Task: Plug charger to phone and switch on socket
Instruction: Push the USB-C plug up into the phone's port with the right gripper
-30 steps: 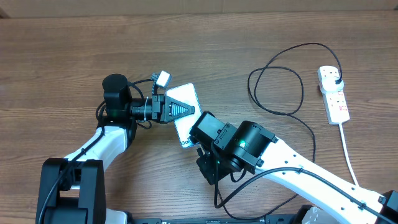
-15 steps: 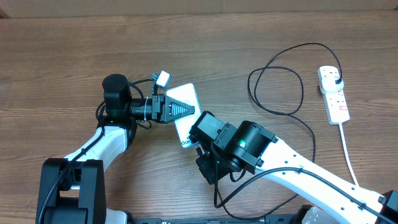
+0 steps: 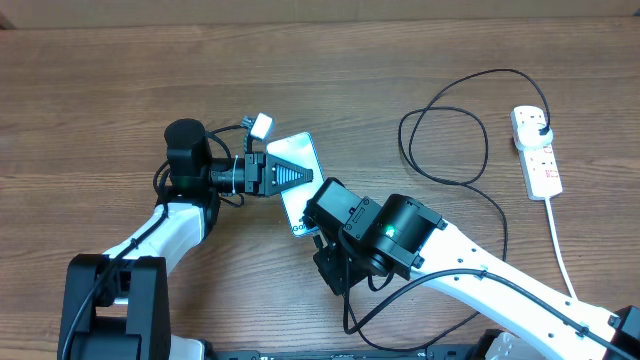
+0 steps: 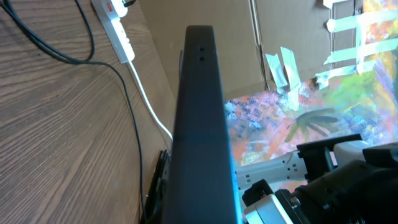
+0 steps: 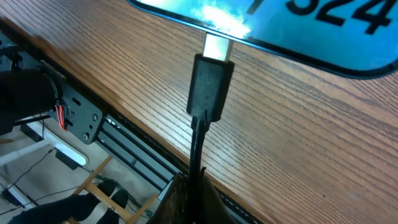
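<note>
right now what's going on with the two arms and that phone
The left gripper is clamped on the phone, steadying it. The right gripper pinches the charger just behind its connector and has the metal tip at the port in the phone's end edge. Some bare metal shows, so it does not look fully pushed in. The cable's other end is plugged into the socket at the far right. Its switch is too small to read from here.
</note>
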Motion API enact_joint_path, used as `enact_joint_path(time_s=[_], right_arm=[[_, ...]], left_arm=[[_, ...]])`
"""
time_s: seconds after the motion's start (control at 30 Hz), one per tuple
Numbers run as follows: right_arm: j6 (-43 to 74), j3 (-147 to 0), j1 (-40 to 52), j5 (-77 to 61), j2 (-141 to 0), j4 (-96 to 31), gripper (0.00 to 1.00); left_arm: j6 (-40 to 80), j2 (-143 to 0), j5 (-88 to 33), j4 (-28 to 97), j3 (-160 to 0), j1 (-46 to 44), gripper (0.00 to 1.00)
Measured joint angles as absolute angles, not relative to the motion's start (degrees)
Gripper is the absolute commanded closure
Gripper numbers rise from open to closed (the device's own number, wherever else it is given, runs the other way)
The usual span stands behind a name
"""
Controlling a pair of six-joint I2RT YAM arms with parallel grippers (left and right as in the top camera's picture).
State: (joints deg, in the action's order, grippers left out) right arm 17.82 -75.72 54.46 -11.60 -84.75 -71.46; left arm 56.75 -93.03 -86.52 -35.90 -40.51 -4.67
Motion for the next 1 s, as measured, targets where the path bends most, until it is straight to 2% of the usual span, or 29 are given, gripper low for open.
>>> enact_joint_path(time_s=[1.0], right_arm=[[21.0,-75.7,54.5,-8.6,-84.8,-70.8,0.96]], left_arm=[[56.8,-93.0,-85.2,-34.2,-40.5,-4.7,0.96]])
